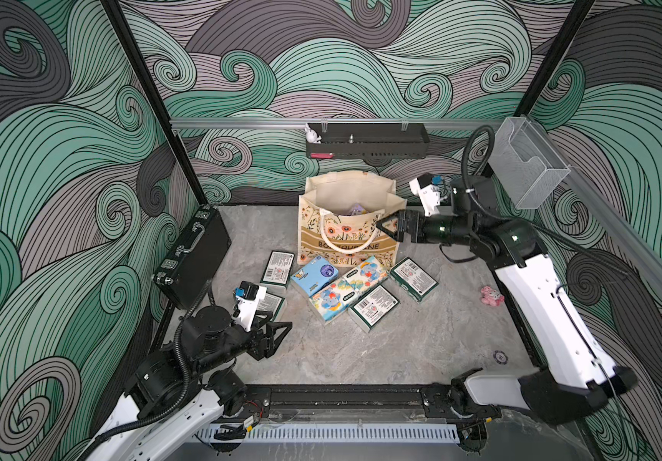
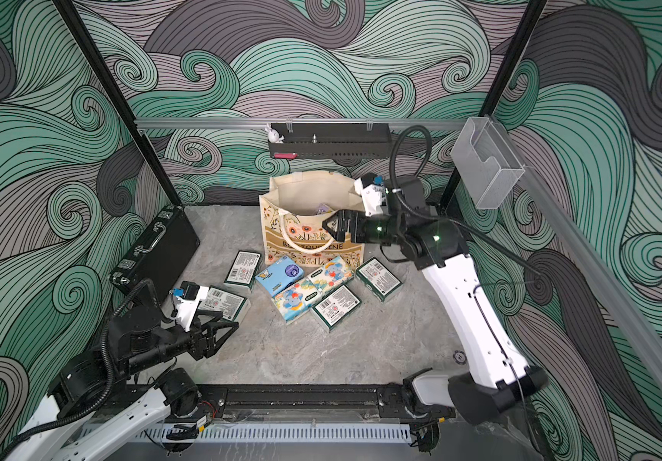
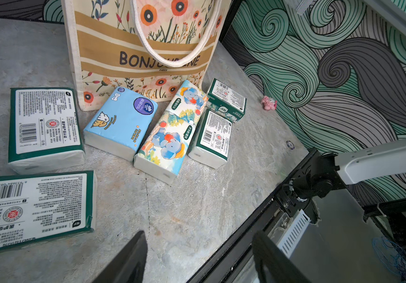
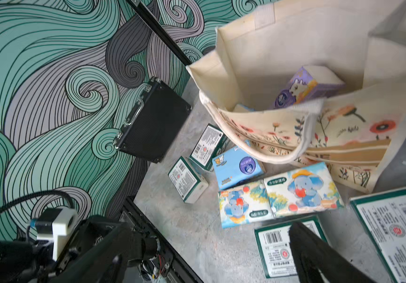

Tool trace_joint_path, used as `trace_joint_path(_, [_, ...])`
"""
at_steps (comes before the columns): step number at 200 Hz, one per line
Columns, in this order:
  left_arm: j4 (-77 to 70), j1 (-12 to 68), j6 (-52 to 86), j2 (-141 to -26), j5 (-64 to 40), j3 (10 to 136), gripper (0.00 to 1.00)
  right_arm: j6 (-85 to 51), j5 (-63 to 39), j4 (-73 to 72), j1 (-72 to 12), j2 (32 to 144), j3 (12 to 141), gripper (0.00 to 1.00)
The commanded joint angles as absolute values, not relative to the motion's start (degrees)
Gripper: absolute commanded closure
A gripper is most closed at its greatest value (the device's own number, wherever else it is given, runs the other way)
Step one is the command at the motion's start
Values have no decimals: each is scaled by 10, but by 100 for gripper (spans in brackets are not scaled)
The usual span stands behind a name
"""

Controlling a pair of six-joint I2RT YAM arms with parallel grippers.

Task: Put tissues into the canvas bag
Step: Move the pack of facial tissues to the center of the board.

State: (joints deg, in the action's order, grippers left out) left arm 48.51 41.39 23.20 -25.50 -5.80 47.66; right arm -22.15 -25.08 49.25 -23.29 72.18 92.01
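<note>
The canvas bag (image 1: pixel 347 191) (image 2: pixel 305 195) stands open at the back of the floor. A purple pack (image 4: pixel 304 88) (image 1: pixel 357 209) lies inside it. Several tissues lie in front of it: green-and-white packs (image 1: pixel 414 278) (image 1: pixel 278 268) (image 1: pixel 374 308), a light blue one (image 1: pixel 314 274) (image 3: pixel 121 122) and two elephant ones (image 1: pixel 331 299) (image 4: pixel 302 190). My right gripper (image 1: pixel 383 229) (image 2: pixel 327 229) (image 4: pixel 209 227) hovers open and empty by the bag's front right corner. My left gripper (image 1: pixel 281 339) (image 2: pixel 227 335) (image 3: pixel 199 236) is open and empty well above the floor at the front left, beside a green-and-white pack (image 3: pixel 33 210).
A black briefcase (image 1: pixel 193 259) leans on the left wall. A small pink toy (image 1: pixel 491 296) lies near the right wall, with a round token (image 1: pixel 500 356) in front of it. On the back rail hangs a black shelf (image 1: pixel 367 141), and on the right rail a clear holder (image 1: pixel 529 163).
</note>
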Motion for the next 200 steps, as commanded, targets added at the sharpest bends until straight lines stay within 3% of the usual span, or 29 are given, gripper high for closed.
trace_joint_path(1, [496, 412, 231, -322, -51, 493, 29, -221, -231, 452, -233, 661, 802, 1])
trace_joint_path(42, [373, 412, 252, -456, -122, 482, 29, -210, -195, 428, -232, 569, 596, 1])
trace_joint_path(83, [323, 412, 317, -573, -180, 499, 29, -242, -233, 316, -231, 591, 475, 1])
trace_joint_path(200, [239, 413, 408, -617, -230, 402, 30, -221, -201, 211, -231, 793, 504, 1])
